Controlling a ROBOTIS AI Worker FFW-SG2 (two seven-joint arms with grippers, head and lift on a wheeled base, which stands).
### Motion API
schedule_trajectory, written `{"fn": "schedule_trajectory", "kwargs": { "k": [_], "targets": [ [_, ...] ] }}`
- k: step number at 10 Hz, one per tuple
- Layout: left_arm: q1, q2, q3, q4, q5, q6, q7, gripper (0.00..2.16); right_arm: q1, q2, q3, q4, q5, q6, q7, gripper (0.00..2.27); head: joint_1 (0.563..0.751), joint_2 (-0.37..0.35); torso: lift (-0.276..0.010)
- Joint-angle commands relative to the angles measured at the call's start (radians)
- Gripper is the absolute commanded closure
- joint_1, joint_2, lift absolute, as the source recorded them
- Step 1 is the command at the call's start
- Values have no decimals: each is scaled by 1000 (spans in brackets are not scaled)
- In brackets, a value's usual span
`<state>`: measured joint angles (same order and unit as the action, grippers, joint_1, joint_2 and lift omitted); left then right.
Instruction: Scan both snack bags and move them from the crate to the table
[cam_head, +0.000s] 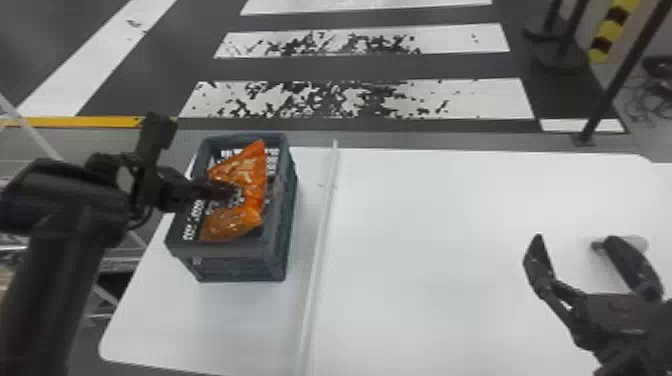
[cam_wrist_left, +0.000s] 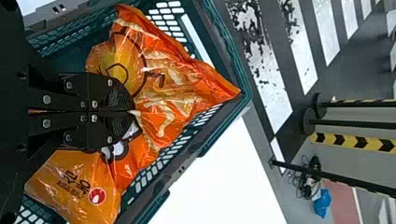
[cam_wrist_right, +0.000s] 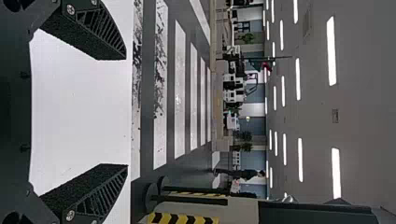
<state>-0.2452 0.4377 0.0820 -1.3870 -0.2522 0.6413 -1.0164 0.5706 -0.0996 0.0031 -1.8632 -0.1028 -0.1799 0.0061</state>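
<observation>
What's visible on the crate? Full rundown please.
The crate is an open-topped rectangular box, dark blue-green, apparently plastic, with slotted walls and a solid-looking rim. It stands upright on the white table, left of the raised strip and apart from it. Orange snack packaging lies inside, one corner reaching up to the rim. The left gripper is closed on that packaging.

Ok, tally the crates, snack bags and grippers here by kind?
Crate: 1
Snack bag: at least 1; whether the orange folds are two, I can't tell
Grippers: 2, left gripper and right gripper
Total: at least 4
</observation>
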Motion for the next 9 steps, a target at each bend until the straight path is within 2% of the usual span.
{"fn": "schedule_trajectory", "kwargs": {
  "k": [1,4,7,9],
  "targets": [
    [34,1,53,-32,41,-16,-4,2128,0,1,1,1,0,1,0,110,695,144,-35],
    [80,1,133,-107,126,-16,-19,2128,0,3,1,1,5,7,0,110,695,160,-35],
    [104,-13,165,-158,194,-44,-4,2128,2,6,5,-2,9,14,0,110,695,163,-35],
    [121,-33,170,-254,211,-7,-5,2128,2,6,5,-2,9,17,-2,110,695,152,-35]
  ]
}}
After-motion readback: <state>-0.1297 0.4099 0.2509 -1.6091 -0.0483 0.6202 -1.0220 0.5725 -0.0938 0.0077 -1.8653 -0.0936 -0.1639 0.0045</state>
